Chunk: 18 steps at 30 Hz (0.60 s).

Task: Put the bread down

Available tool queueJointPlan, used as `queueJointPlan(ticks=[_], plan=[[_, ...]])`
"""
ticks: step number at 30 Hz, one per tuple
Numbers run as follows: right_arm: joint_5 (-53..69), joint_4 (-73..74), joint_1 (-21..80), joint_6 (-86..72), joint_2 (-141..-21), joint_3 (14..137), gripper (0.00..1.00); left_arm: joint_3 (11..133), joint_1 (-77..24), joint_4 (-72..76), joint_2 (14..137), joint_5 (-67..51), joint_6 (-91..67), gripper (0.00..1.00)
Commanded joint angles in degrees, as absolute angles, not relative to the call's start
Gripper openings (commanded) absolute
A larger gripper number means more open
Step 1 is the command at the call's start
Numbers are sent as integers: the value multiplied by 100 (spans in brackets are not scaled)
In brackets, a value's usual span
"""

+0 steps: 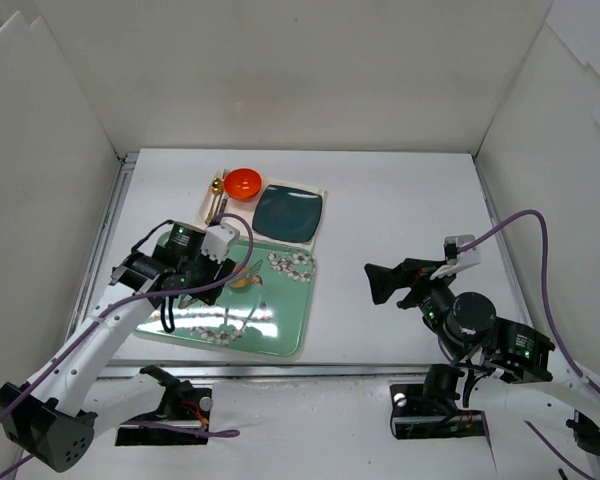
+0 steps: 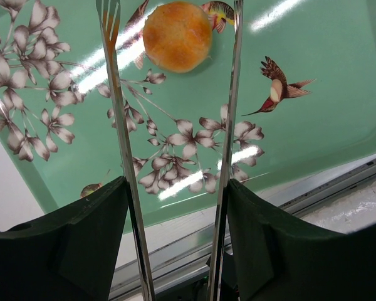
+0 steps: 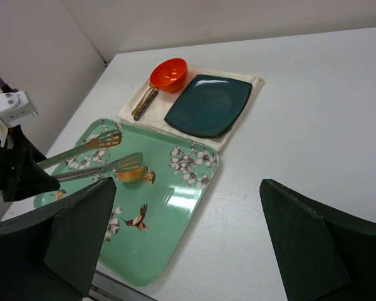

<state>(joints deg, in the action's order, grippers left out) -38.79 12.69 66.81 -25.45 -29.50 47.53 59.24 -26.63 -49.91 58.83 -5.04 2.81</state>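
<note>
The bread [image 2: 177,36], a small round golden-brown bun, lies on the green flowered tray [image 2: 332,94]. It also shows in the right wrist view [image 3: 130,174]. My left gripper [image 2: 177,188] is shut on metal tongs [image 2: 122,144], whose two arms press against the inner faces of its fingers. The tong tips stand either side of the bread with a small gap on each side. In the top view my left gripper [image 1: 195,262] hangs over the tray [image 1: 280,320] and the bread still shows. My right gripper [image 1: 378,282] is open and empty over the bare table on the right.
A dark teal square plate [image 1: 290,212] and an orange-red bowl [image 1: 243,182] sit on a pale cloth behind the tray, with a gold utensil [image 1: 217,190] beside the bowl. White walls stand on three sides. The tray's near edge lies at the table's front rail.
</note>
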Motion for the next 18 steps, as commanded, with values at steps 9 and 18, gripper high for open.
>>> queueJointPlan(ticks=[9,18], plan=[[-4069,1002,6706,-2531,-2997,4764,98,6109,-2681,-4773,6073,-440,360,60],[-4034,1011,6697,-2531,-2936,4755,98,6126,-2681,-4843,6398,-299,299,60]])
